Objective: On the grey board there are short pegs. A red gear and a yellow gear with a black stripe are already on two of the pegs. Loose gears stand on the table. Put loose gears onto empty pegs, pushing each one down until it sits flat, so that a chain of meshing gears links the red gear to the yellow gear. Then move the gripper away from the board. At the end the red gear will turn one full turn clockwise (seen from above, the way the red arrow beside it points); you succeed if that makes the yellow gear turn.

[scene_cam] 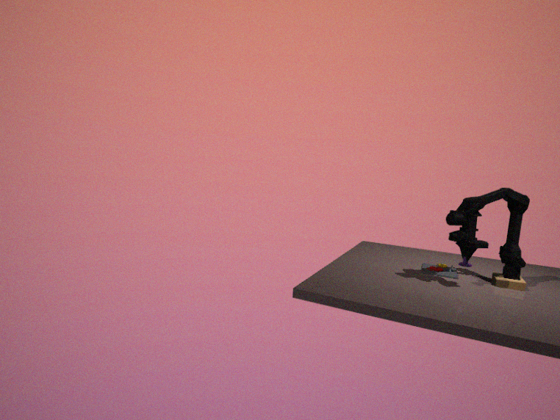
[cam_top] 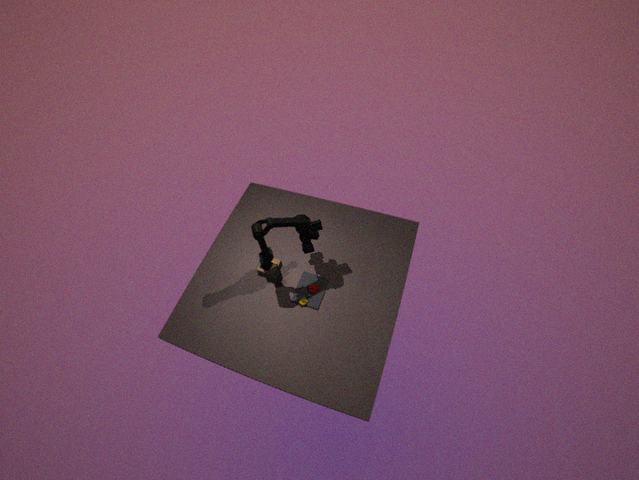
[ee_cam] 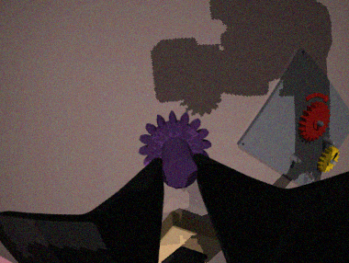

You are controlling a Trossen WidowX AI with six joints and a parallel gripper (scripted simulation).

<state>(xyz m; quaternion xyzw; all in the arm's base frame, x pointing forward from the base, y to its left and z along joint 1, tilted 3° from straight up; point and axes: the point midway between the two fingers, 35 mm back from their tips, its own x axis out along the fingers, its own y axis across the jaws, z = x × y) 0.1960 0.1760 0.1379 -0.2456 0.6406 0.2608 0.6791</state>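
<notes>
My gripper point(ee_cam: 177, 162) point(scene_cam: 466, 258) is shut on the knob of a purple gear point(ee_cam: 172, 131) point(scene_cam: 464, 263). The gear hangs below the fingertips, above the table, off to the side of the board. The grey board point(ee_cam: 271, 131) point(cam_top: 307, 279) point(scene_cam: 447, 274) lies at the right in the wrist view, partly in the arm's shadow. On it are the red gear point(ee_cam: 313, 124) point(cam_top: 314, 289) point(scene_cam: 435, 269), with a red arrow point(ee_cam: 317, 97) beside it, and the yellow gear point(ee_cam: 327, 159) point(cam_top: 303, 301) point(scene_cam: 442, 265) near an edge. Empty pegs are too dark to tell apart.
The arm's base point(cam_top: 276, 263) point(scene_cam: 510, 283) point(ee_cam: 176, 236) stands on the table point(cam_top: 288, 356) point(scene_cam: 384, 289) beside the board. The arm's dark shadow falls across the table and part of the board. No other loose gear can be made out.
</notes>
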